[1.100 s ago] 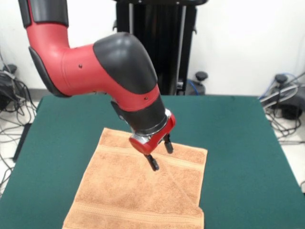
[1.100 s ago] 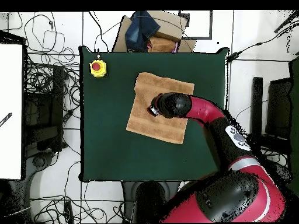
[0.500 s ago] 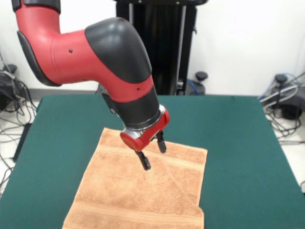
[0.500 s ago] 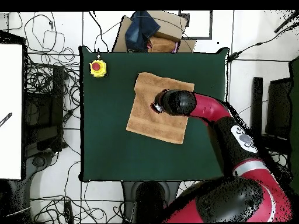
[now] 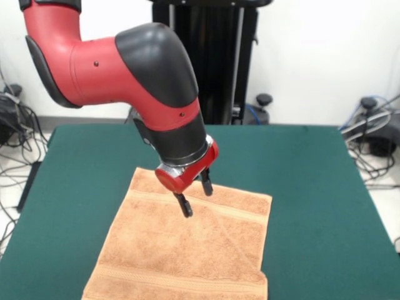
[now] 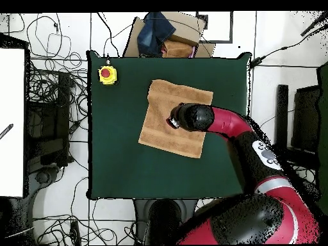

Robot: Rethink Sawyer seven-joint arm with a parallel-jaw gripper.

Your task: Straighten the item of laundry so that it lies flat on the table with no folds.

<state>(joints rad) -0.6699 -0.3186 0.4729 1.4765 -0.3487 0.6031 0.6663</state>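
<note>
We see the peach-orange terry towel spread on the dark green table, lying toward the table's near edge in the front view, its lower edge running out of the picture. From overhead the towel sits near the middle of the table, slightly askew to the table's edges. It is mostly flat, with woven bands near two opposite edges, but one corner is turned over on itself and a faint diagonal crease runs up from it. The gripper of the red and black arm hangs tilted above the towel's upper part, its two black fingers spread apart and holding nothing (the tips seem clear of the cloth). A yellow box with a red button stands near a table corner, well apart from the towel.
</note>
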